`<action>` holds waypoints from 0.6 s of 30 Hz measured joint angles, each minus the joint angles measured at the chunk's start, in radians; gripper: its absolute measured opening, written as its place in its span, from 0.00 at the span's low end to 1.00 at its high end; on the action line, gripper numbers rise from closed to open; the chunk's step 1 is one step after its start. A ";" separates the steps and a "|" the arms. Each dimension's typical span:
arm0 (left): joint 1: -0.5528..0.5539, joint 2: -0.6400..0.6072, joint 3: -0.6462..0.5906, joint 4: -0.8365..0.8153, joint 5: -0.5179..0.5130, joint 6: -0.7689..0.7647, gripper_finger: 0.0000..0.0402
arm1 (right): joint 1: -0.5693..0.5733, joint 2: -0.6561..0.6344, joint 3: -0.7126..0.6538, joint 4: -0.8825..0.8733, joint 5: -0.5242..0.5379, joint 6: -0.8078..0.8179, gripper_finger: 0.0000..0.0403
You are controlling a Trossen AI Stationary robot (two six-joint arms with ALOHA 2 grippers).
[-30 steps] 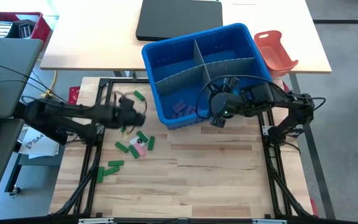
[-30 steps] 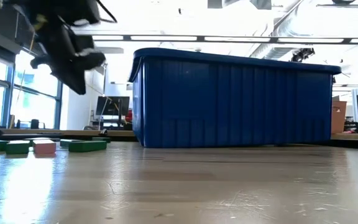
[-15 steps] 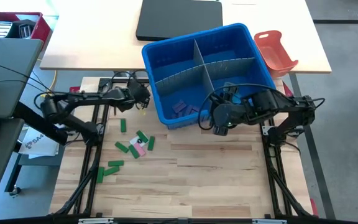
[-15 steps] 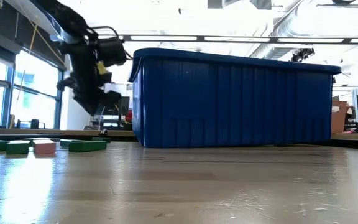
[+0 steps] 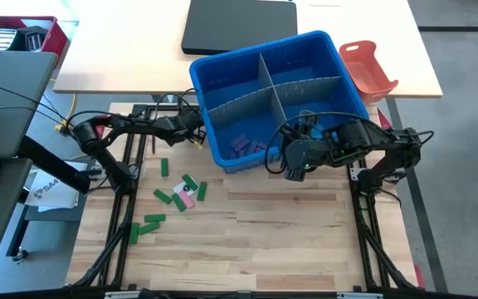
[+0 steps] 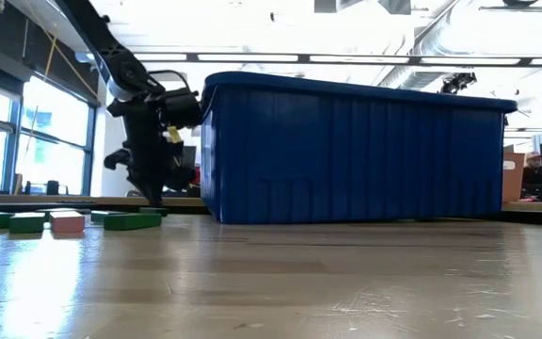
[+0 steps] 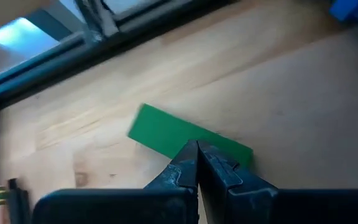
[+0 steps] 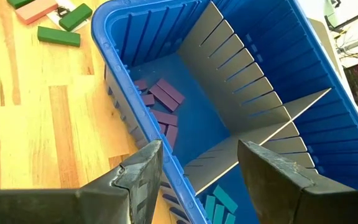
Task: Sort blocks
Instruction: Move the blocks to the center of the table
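Swung across from the loose blocks (image 5: 179, 193) a second ago, the left gripper (image 5: 196, 135) now hangs clenched beside the blue bin (image 5: 222, 158), its fingers (image 7: 219, 171) pinched together over a green block (image 7: 166, 132) (gripped or merely overlapped, unclear). Lifted like this, it may come up empty. At the bin's near wall the right gripper (image 5: 289, 166) waits spread, holding nothing. Purple blocks (image 8: 160, 99) lie inside; the far compartments are hard to read.

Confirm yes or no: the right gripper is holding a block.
No. The right gripper is open and empty, above the blue bin's rim, with purple blocks lying inside.
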 joint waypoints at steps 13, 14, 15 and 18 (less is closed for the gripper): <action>-0.056 -0.009 -0.064 -0.005 0.120 0.006 0.00 | 0.000 0.000 0.000 -0.004 -0.001 0.001 0.51; -0.072 -0.012 -0.068 -0.022 0.119 -0.012 0.00 | 0.000 0.000 0.000 -0.004 -0.001 0.001 0.51; -0.094 -0.015 -0.068 -0.044 0.119 -0.026 0.00 | 0.000 0.000 0.000 -0.004 -0.001 0.001 0.51; -0.170 -0.044 -0.074 -0.091 0.132 -0.069 0.00 | 0.000 0.000 0.000 -0.004 -0.001 0.000 0.51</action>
